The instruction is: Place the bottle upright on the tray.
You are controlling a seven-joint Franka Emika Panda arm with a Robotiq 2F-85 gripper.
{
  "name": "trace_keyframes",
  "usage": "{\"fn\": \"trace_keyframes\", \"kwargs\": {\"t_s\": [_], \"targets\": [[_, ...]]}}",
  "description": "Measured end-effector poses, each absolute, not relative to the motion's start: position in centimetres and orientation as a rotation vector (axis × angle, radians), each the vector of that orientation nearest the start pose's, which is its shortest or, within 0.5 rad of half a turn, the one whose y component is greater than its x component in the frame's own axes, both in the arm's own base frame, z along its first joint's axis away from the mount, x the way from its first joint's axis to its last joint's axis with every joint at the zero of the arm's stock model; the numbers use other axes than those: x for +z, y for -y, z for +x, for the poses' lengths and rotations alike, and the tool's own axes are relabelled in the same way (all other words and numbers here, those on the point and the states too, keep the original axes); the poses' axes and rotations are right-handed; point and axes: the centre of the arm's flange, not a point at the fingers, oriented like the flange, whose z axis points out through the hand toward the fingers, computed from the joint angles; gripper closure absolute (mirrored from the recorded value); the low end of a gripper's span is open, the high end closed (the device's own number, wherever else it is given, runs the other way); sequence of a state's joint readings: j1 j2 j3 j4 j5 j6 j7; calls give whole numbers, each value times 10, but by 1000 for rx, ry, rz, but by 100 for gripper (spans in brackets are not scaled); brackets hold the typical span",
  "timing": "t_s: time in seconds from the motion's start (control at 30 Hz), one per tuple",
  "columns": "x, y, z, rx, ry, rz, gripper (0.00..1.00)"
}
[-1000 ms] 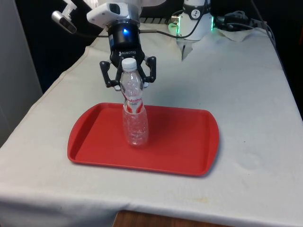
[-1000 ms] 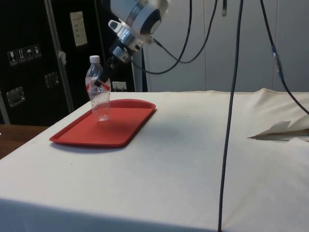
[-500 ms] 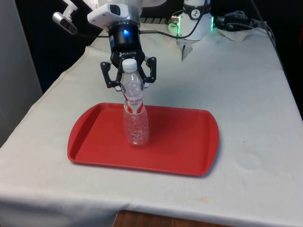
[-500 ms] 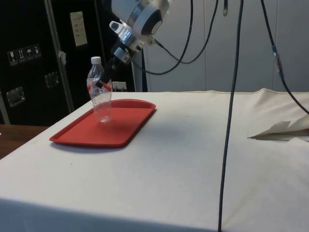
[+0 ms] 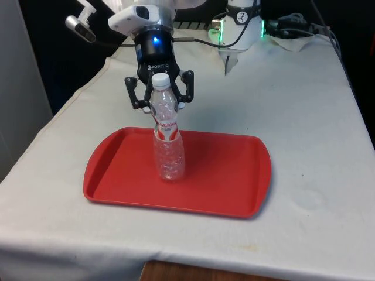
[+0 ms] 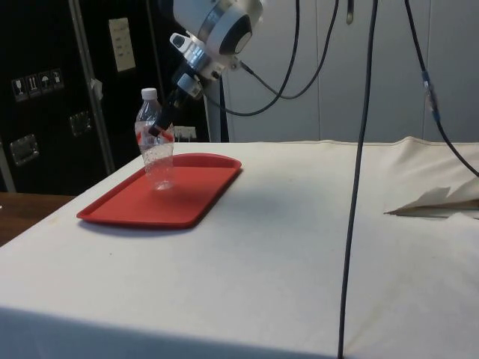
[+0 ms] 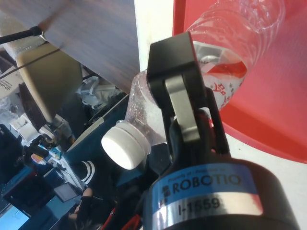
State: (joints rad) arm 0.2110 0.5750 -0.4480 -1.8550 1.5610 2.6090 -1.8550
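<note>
Barely shifted from a second ago, the clear water bottle (image 5: 167,146) stands cap-up on the red tray (image 5: 222,175), gripper (image 5: 159,105) fingers closed around its shoulder.

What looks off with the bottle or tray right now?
Nothing stands out. The bottle stands upright on the red tray, cap on, no spill visible. The tool sits at its upper body.

**Robot body, visual check**

White glossy jointed arm (image 6: 217,19) with black cables looped off it. Black two-finger gripper (image 5: 159,104): cylindrical black body lettered "ROBOTIQ", angular linkage fingers (image 5: 133,93); wrist view shows a label reading "I-1559" and a grey finger bar.
</note>
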Motion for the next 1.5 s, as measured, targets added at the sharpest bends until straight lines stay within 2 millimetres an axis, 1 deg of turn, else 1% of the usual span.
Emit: {"fn": "trace_keyframes", "kwargs": {"t_s": [1.5], "targets": [[244,151,630,-1083,592,-2747,66]]}}
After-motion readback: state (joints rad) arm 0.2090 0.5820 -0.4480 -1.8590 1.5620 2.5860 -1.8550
